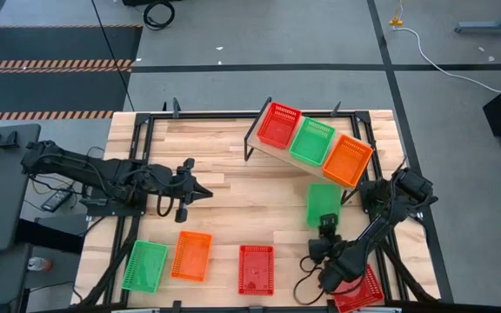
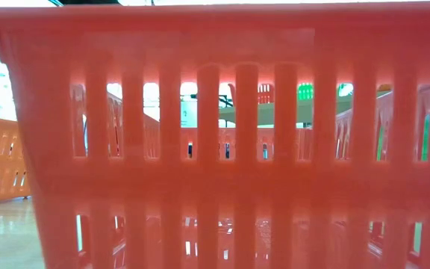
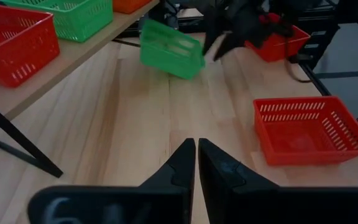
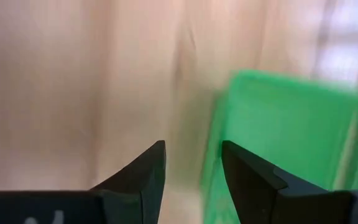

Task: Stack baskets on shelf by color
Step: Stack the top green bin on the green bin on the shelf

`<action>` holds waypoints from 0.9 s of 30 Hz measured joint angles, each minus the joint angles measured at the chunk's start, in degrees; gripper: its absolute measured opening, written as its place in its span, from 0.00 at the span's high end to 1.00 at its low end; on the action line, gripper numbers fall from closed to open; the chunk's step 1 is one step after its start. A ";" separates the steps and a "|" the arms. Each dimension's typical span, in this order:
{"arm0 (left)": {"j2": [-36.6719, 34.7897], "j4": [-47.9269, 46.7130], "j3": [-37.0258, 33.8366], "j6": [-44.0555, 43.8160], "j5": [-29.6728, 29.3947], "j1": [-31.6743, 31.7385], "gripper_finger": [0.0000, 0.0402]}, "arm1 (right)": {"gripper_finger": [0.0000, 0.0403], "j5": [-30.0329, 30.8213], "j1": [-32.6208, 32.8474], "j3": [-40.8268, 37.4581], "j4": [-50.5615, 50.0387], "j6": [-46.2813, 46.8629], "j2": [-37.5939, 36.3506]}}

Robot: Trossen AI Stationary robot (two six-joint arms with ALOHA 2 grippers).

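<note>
The shelf (image 1: pixel 259 139) stands at the table's far right and carries a red basket (image 1: pixel 278 124), a green basket (image 1: pixel 311 140) and an orange basket (image 1: pixel 348 160) side by side. A loose green basket (image 1: pixel 323 203) sits just in front of the shelf, and looks tilted in the left wrist view (image 3: pixel 169 48). My right gripper (image 1: pixel 328 223) is open at this basket's near end, which shows as green (image 4: pixel 278 124) beside one finger. My left gripper (image 1: pixel 207 193) is shut over bare wood at mid-left (image 3: pixel 196 149). My right gripper stands at the near short wall (image 4: pixel 215 180) of the loose green basket, coming from the near side and slanting down. The green wall lies beside one open finger (image 4: pixel 247 174). Whether that finger touches it, I cannot tell.
Along the near edge lie a green basket (image 1: pixel 144 265), an orange basket (image 1: pixel 191 256), a red basket (image 1: pixel 256 268) and another red basket (image 1: pixel 362 292) partly under my right arm. A basket wall (image 2: pixel 215 134) fills the low view. Bare wood shows at the table's middle.
</note>
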 joint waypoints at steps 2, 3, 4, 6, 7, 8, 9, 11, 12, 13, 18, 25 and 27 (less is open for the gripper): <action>-0.01 0.01 0.00 -0.03 0.00 0.00 0.93 | 0.59 1.79 -0.74 2.34 1.98 -2.37 0.00; -0.02 0.02 0.00 -0.06 0.00 0.00 0.93 | 0.59 2.67 -1.12 3.86 2.20 -2.67 0.00; -0.02 0.02 0.00 -0.24 0.00 0.00 0.93 | 0.59 3.45 -1.47 5.50 2.26 -2.65 0.00; -0.03 0.01 0.00 -1.30 0.00 -0.02 0.93 | 0.60 4.76 -2.02 8.91 1.90 -2.20 0.00; -0.04 0.01 0.00 -1.72 0.01 -0.04 0.93 | 0.60 5.02 -2.17 10.60 1.54 -2.06 0.00; -0.05 0.01 0.00 -1.99 0.00 -0.25 0.93 | 0.60 5.04 -2.35 12.17 1.34 -2.24 0.00; -0.07 0.01 0.00 -2.05 -0.02 -0.54 0.93 | 0.60 4.81 -2.50 13.50 1.13 -2.64 0.00; -0.07 0.01 0.00 -1.73 -0.02 -1.22 0.93 | 0.60 4.28 -2.75 15.98 -1.01 -2.95 0.00; -0.07 0.01 0.00 -1.53 0.00 -1.54 0.92 | 0.60 4.21 -2.84 16.89 -2.68 -2.54 -0.01; -0.07 0.01 0.00 -1.33 0.05 -1.76 0.92 | 0.60 4.16 -2.99 17.54 -4.97 -1.27 -0.02; -0.07 0.03 0.00 -1.05 0.00 -2.14 0.93 | 0.60 0.07 -3.49 16.41 -19.56 10.54 -0.02; -0.07 0.75 0.00 -0.94 0.01 -2.14 0.93 | 0.60 -2.78 -2.24 9.26 -14.38 18.23 -0.02; -0.07 1.20 0.00 -0.85 0.00 -2.12 0.92 | 0.60 -3.53 -2.02 8.09 -11.24 17.17 -0.02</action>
